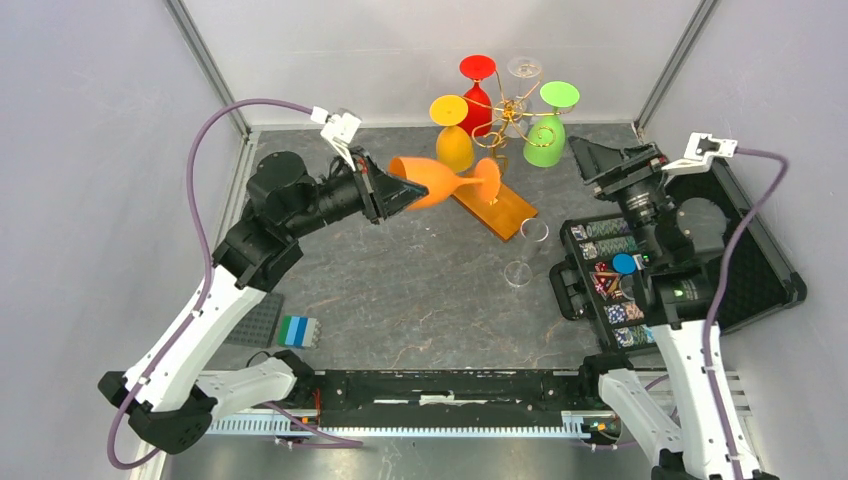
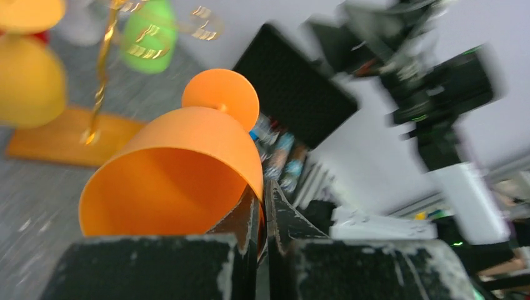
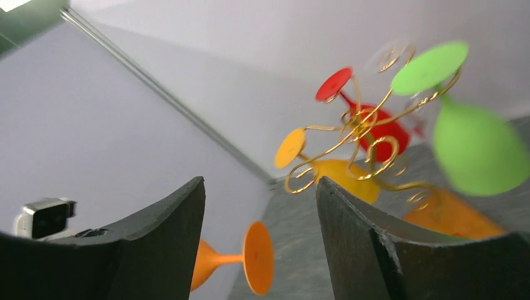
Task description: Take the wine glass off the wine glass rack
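An orange wine glass (image 1: 440, 182) lies sideways in the air, off the gold wire wine glass rack (image 1: 512, 112), its foot over the rack's amber base (image 1: 495, 208). My left gripper (image 1: 395, 190) is shut on the bowl's rim. In the left wrist view the gripper (image 2: 265, 194) pinches the edge of the orange wine glass (image 2: 181, 169). My right gripper (image 1: 590, 160) stands open to the right of the rack, holding nothing. In the right wrist view the gripper (image 3: 259, 187) frames the orange wine glass's foot (image 3: 257, 257), with the rack (image 3: 362, 134) beyond.
Red (image 1: 478, 100), yellow (image 1: 453, 140), green (image 1: 545, 140) and clear (image 1: 524, 68) glasses hang on the rack. One clear glass stands on the table. An open black case of chips (image 1: 610, 280) lies at right. A grey plate (image 1: 258, 320) and small blocks (image 1: 298, 330) sit near left.
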You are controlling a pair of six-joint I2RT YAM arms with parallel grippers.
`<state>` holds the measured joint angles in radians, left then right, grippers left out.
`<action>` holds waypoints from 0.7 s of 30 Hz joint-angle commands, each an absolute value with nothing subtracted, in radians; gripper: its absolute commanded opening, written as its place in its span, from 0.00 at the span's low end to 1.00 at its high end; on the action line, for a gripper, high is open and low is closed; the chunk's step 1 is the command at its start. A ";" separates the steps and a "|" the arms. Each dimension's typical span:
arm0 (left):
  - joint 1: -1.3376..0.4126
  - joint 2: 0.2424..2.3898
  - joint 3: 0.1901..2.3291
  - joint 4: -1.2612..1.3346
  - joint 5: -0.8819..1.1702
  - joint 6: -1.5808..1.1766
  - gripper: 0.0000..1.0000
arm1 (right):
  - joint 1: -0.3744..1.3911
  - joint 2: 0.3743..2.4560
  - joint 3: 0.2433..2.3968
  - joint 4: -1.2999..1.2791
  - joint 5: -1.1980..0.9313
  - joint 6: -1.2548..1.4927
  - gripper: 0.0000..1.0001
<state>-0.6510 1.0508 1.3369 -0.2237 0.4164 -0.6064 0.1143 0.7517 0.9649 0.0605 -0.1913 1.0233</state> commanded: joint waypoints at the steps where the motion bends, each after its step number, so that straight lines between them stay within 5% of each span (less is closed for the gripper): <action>1: -0.652 1.064 1.389 -0.622 0.329 -0.325 0.02 | 0.118 0.763 1.126 -0.200 -0.093 0.546 0.70; 21: -1.024 1.641 1.716 -0.998 -0.073 -0.224 0.02 | 0.118 0.760 1.172 -0.568 0.215 0.083 0.74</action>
